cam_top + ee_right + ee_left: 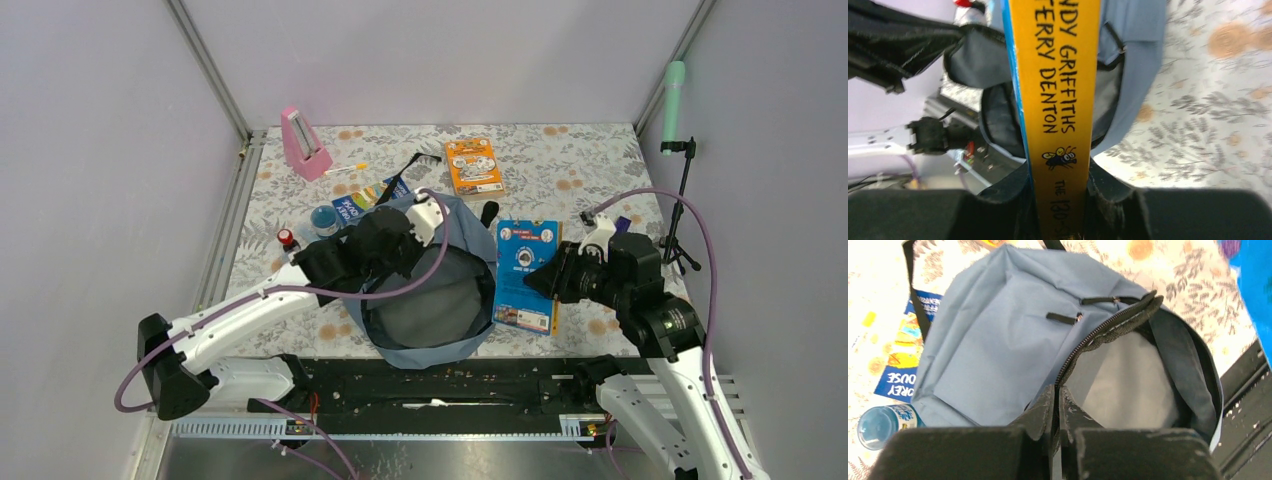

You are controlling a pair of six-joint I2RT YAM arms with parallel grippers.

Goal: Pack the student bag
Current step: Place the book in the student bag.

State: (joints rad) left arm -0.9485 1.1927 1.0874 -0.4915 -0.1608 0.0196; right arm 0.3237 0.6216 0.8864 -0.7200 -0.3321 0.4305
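Top external: student bag (432, 352) lies lengthwise near-to-far, open mouth nearest

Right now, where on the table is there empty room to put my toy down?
The widest bare cloth is the far right, between the orange book, the blue book and the microphone stand. Left of the student bag is crowded: jar, red-capped bottle, booklet.

We list two units, left arm (240, 315) and right arm (690, 400): white shells, black joint housings, black bases. A lilac cable (124, 378) loops along each. Left pincer (1058, 392) and right pincer (1060, 175): matt black fingers, edges scuffed pale. White wrist block (428, 213), seemingly a camera housing.
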